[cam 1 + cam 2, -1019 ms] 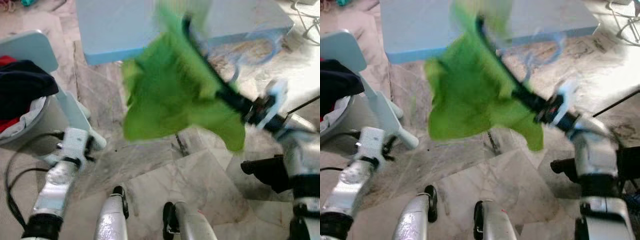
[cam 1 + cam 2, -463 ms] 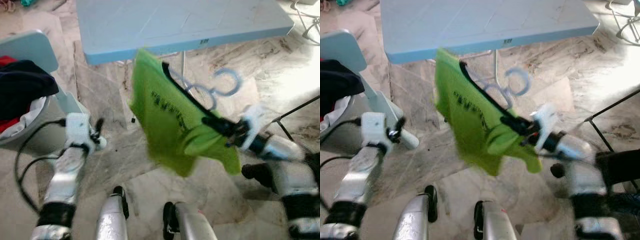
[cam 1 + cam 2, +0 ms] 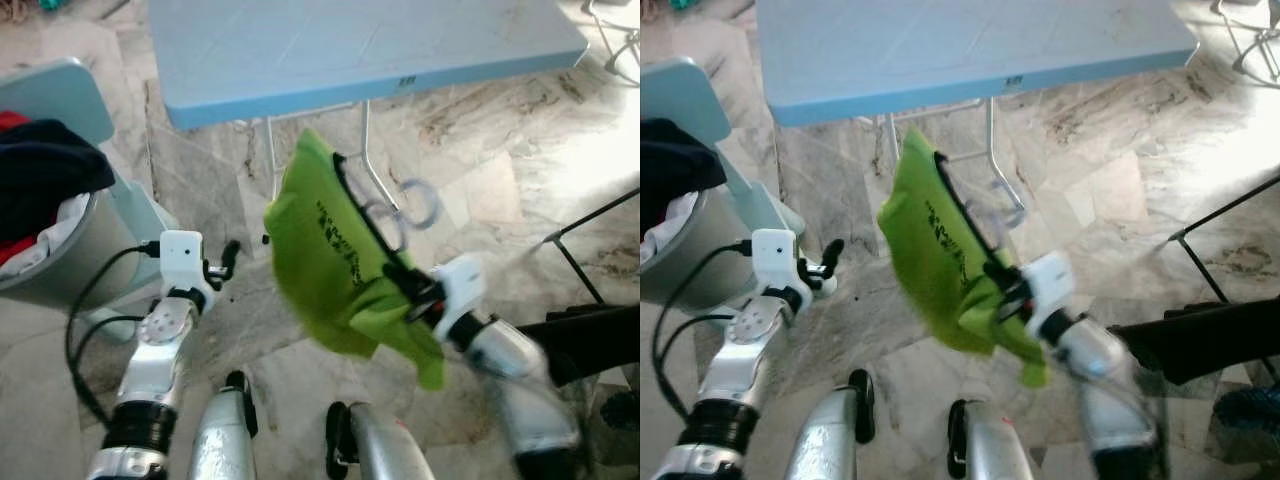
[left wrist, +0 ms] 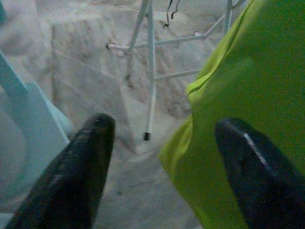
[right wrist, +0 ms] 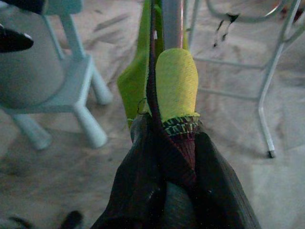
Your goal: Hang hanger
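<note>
Right gripper – my working arm, at 4 o'clock in the head view; fingers clenched on the hanger together with a fold of the green shirt. Hanger held in the air above the marble floor, its pale hook blurred, just below the blue table edge. Shirt draped over the hanger, dark print on it. Left gripper – at 8 o'clock, raised beside the shirt, fingers spread apart with nothing between them. Basket of dark and red clothes on a pale chair, at 9 o'clock
</note>
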`<state>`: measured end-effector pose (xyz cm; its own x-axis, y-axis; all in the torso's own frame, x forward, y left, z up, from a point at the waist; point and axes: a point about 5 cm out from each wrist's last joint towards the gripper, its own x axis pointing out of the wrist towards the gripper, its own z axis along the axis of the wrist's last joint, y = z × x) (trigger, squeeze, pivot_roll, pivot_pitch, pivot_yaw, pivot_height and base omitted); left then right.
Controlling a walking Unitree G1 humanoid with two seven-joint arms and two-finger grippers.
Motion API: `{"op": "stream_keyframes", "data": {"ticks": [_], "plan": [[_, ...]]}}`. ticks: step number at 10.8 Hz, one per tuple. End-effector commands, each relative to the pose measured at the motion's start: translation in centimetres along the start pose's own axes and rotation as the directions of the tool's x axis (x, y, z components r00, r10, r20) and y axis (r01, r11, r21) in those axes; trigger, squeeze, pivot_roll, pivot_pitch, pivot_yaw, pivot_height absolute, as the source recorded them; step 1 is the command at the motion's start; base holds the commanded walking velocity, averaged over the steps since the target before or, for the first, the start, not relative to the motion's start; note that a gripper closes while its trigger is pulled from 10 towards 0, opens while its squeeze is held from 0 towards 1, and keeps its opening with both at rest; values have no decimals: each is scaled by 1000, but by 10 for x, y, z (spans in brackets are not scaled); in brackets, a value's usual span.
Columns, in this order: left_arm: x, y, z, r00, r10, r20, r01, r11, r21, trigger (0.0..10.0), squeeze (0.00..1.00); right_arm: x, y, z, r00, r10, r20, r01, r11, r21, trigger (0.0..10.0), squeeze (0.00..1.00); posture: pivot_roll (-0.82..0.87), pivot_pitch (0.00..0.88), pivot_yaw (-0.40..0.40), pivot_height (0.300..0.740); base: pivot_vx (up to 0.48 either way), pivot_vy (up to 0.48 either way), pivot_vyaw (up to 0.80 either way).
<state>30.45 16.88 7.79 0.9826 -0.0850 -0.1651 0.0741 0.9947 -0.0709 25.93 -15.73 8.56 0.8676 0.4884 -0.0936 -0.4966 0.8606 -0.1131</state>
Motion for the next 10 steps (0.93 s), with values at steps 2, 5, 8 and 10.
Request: {"op": "stream_keyframes", "data": {"ticks": [2,5,8,10], "plan": [[7,-20,9,996,-87,3,86,988,-125,10000,1000,2,10,12,994,-73,81,90,971,-222,10000,0,-37,279,-104,740,0,0,0],[19,-44,16,988,-155,1,153,977,-146,10000,345,9,30,-7,989,-146,37,150,965,-217,10000,0,-40,278,-101,740,0,0,0],[16,-52,13,965,-262,-4,261,964,-55,10000,0,1,36,-25,987,-156,-24,151,976,-159,10000,0,-46,279,-101,740,0,0,0],[5,-52,0,938,-344,-38,346,927,147,10000,0,4,27,-21,974,-223,-28,222,974,-33,10000,0,-45,279,-100,740,0,0,0]]}}
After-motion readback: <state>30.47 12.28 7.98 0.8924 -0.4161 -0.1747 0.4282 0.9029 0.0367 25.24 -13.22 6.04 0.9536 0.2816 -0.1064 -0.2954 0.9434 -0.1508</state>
